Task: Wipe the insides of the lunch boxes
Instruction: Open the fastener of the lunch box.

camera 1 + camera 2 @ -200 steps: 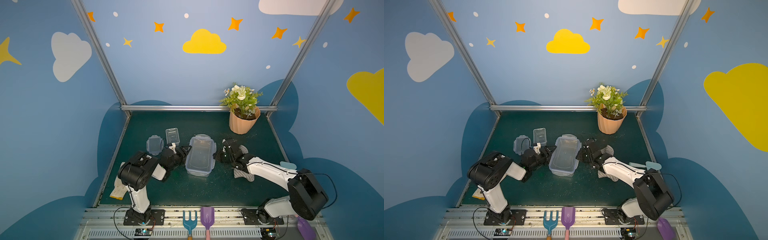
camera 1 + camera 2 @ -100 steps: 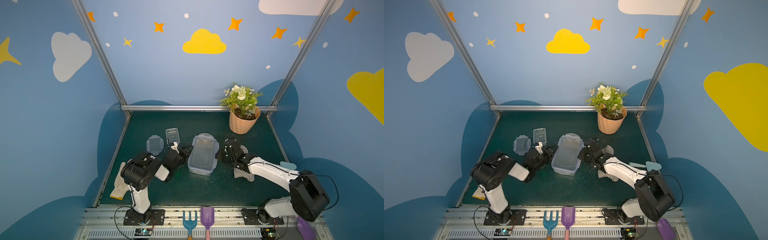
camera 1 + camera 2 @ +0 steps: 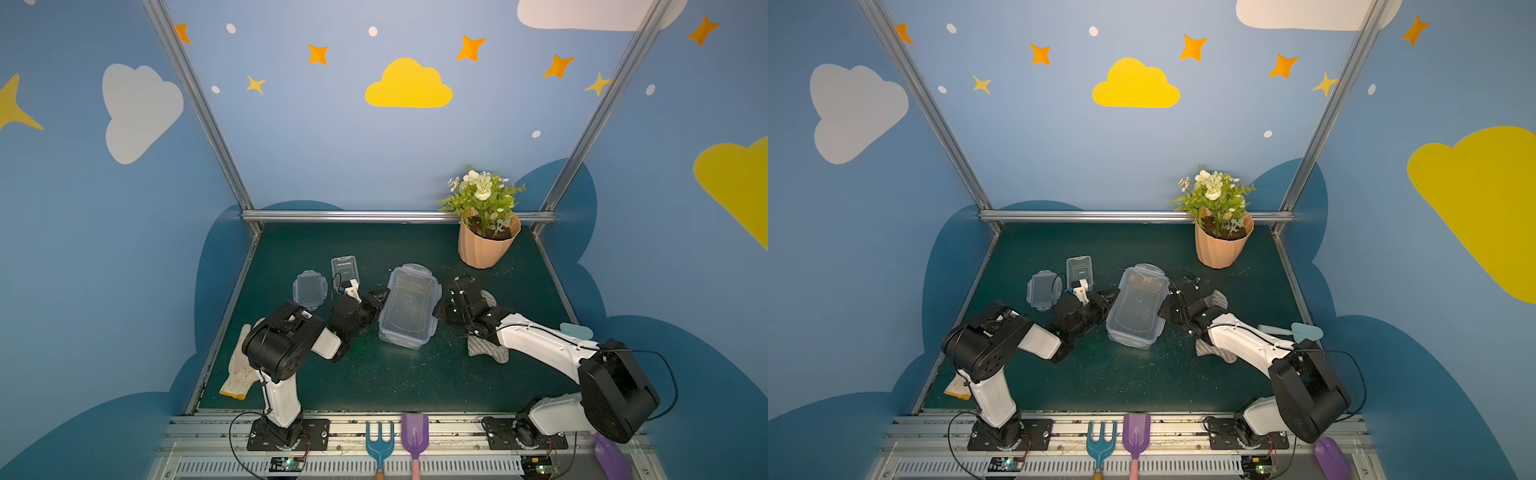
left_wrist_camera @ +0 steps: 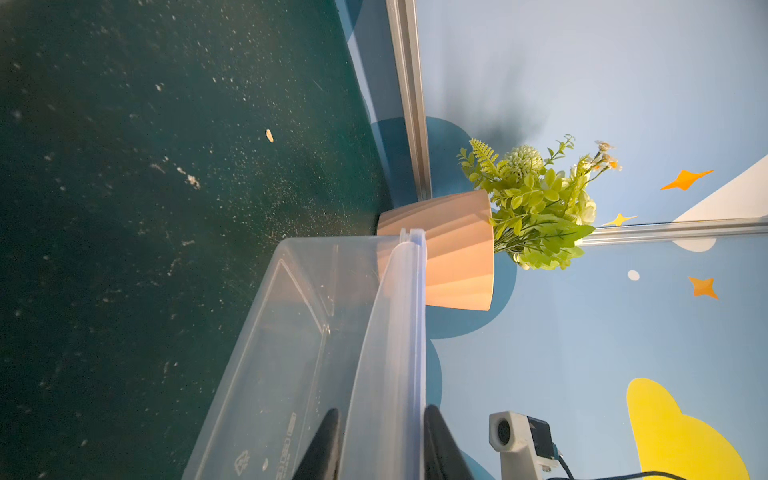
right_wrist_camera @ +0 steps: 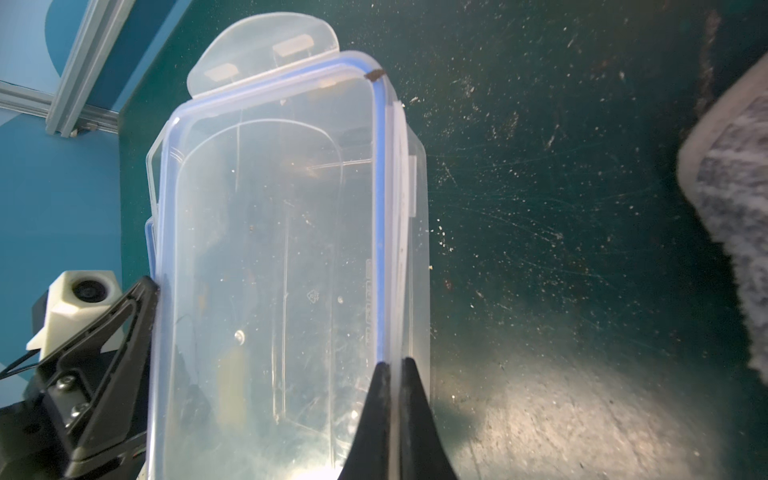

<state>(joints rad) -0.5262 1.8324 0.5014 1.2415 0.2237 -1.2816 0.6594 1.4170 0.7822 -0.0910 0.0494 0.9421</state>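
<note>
The large lunch box [image 3: 409, 307] [image 3: 1136, 307] stands mid-table on the green mat with its blue-trimmed lid on, slightly tilted. My left gripper [image 3: 380, 301] [image 4: 381, 409] is at its left long side, fingers pressed on either side of the rim and lid edge. On the opposite side, my right gripper [image 3: 436, 309] [image 5: 397, 361] is shut on a thin clear lid flap. The small lunch box [image 3: 344, 268] [image 3: 1079, 267] sits behind the left arm, next to its clip lid [image 3: 309, 289]. The grey striped cloth [image 3: 488, 349] [image 5: 731, 199] lies under the right arm.
A peach flower pot [image 3: 488, 245] stands at the back right. A white glove [image 3: 239, 365] lies at the mat's left edge. A blue rake [image 3: 379, 440] and purple shovel [image 3: 414, 434] rest on the front rail, a light-blue trowel [image 3: 575, 331] at the right edge. Crumbs speckle the mat.
My left gripper's jaws have closed in on the large lunch box's rim. The box has swung a little, its far end moving right. The right gripper has stayed shut on the flap.
</note>
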